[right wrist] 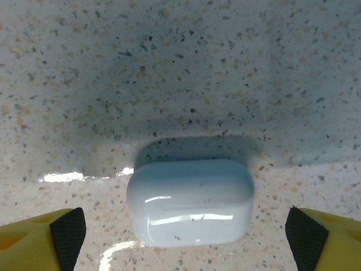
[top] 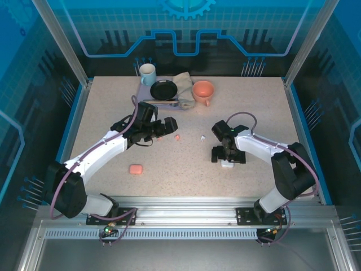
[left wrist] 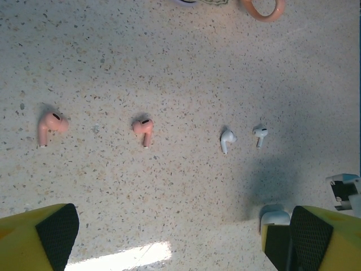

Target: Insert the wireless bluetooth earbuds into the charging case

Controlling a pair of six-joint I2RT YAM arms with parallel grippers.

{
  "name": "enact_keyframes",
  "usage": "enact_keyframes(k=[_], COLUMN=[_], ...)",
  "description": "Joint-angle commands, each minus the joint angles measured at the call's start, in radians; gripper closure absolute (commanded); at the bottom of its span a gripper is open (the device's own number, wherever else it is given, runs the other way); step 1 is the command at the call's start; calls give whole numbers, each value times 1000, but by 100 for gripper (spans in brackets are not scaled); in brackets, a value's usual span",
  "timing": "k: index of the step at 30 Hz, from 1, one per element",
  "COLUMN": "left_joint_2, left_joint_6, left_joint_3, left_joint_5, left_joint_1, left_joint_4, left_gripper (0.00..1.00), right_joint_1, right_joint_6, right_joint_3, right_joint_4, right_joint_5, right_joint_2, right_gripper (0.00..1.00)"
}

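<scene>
While left fingers (left wrist: 56,228) apart near earbuds (left wrist: 143,126), right fingers (right wrist: 69,227) apart around case (right wrist: 190,200), seemingly closed.

We see open tabletop (top: 254,113) around the spaced earbuds (left wrist: 144,129); the mug (top: 148,73), pan (top: 163,89), cloth (top: 183,83) and cup (top: 203,90) crowd the far edge, well apart from them.

Table (right wrist: 225,68): speckled stone-look top, smooth, semi-gloss, takes glare. White case (right wrist: 190,200): glossy moulded plastic with sharp highlights. Pink earbuds (left wrist: 51,125) (left wrist: 144,129) and white earbuds (left wrist: 227,139) (left wrist: 260,134): smooth plastic with a soft sheen. Pink case (top: 135,169): looks matt from above. Finger pads (left wrist: 56,228): black, finely textured, rubbery look, on smooth yellow plastic. Rail (top: 180,204): bare aluminium extrusion, satin. Cloth (top: 183,84): crumpled fabric. Mug (top: 203,90): glazed, shiny.
</scene>
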Motion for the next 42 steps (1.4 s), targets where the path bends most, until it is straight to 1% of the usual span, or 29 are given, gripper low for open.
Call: enact_keyframes(k=[1, 11, 19, 25, 42], left_joint_2=[0, 17, 39, 42, 45], left_joint_6=[-24, -31, -39, -39, -38], left_joint_3=[36, 62, 77, 80, 85], left_joint_5=[-4, -16, -32, -44, -34], left_joint_1=[-11, -36, -66, -79, -86], left_joint_4=[-8, -13, -18, -21, -15], left_gripper=[1, 1, 1, 1, 1], right_joint_1=[-5, -64, -71, -75, -65], right_joint_6=[23, 29, 26, 29, 34], right_joint_3=[22, -44, -49, -44, -26], right_joint_4=[20, 95, 113, 107, 57], right_joint_5=[15, -55, -70, -58, -75], right_joint_2=[27, 31, 49, 58, 63], right_gripper=[6, 8, 8, 8, 16])
